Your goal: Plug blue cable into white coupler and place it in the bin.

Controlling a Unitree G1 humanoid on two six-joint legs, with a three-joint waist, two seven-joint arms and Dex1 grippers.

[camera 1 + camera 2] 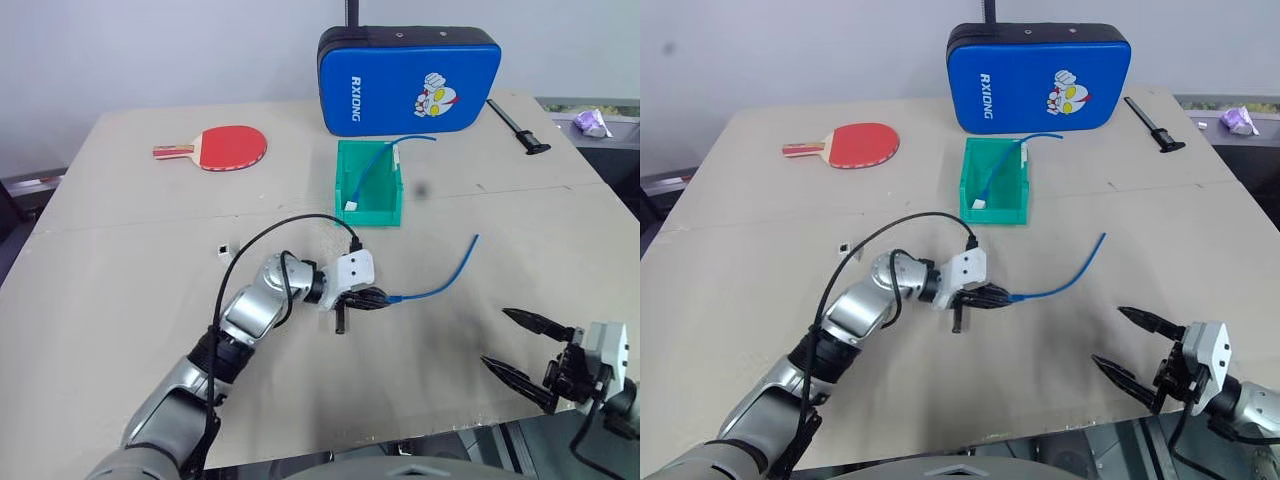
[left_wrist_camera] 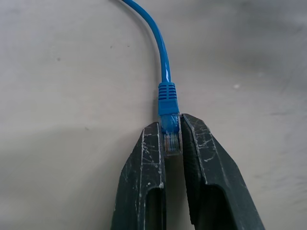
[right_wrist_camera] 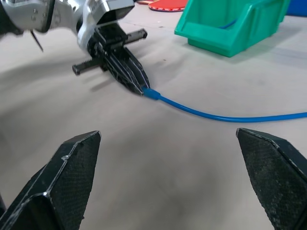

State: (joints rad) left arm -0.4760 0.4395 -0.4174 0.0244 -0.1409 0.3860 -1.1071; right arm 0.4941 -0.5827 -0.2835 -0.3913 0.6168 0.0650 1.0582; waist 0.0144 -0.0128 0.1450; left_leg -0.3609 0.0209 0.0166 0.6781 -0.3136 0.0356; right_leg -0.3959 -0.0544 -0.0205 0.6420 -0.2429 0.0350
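Left wrist view has my left gripper (image 2: 171,136) clamped on the clear plug of the blue cable (image 2: 160,52), fingers pinching the plug tip with the blue boot sticking out just past them. From the head camera that gripper sits near table centre, cable (image 1: 445,280) trailing off toward 2 o'clock, lying loose on the table (image 1: 120,290). My right gripper (image 1: 520,345) hangs at about 4 o'clock from the left one, well apart, jaws spread wide, nothing in them. White coupler (image 1: 222,248) is the tiny block at roughly 10 o'clock from the left gripper, near it, untouched. Bin (image 1: 370,182) is at 12 o'clock, with another blue cable and white piece already inside; blue padded case (image 1: 410,78) behind it, red paddle (image 1: 225,146) off at 11. My read: plug is secured, coupler not yet picked. Grip looks very near the tip, so I'd want enough plug left free to enter the socket; the right claw should take the cable so the left can take the coupler with the socket facing the plug, then line up straight before pushing.
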